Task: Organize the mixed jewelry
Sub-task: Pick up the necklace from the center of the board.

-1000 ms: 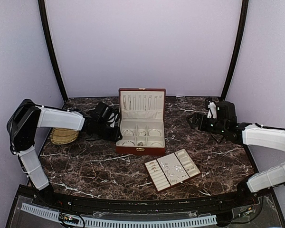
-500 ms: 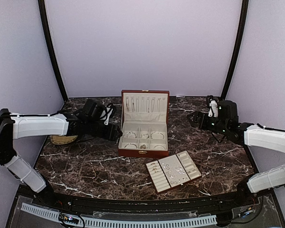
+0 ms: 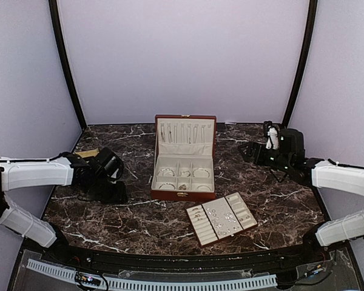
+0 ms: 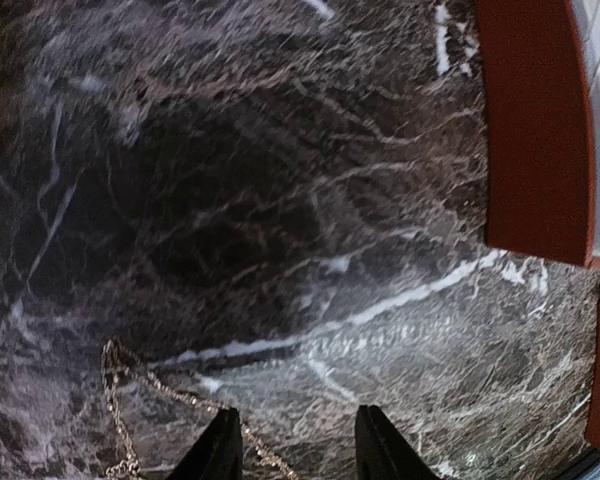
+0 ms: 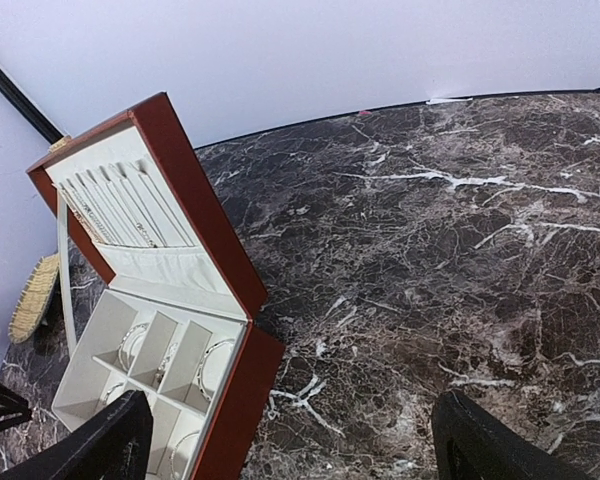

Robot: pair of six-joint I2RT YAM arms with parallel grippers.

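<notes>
The jewelry, tiny silvery pieces, lies spread over the slots of the cream tray, which sits askew on the marble worktop just in front of the box. The box stands open with its lid upright. More silvery pieces rest in its cream compartments, and thin ones hang along the lid lining.

The left gripper points down at the worktop, to the left of the box and apart from it. In the left wrist view its fingers stand parted with only marble and part of a fine chain between them, so the gripper is released. The chain lies loose on the worktop by the left finger; whether it touches the finger I cannot tell. The box's red wall shows at the right edge of that view.

The right gripper hangs above the worktop to the right of the box, well apart from the tray. Its fingers are spread wide and hold nothing.

A woven piece lies to the left of the box.
</notes>
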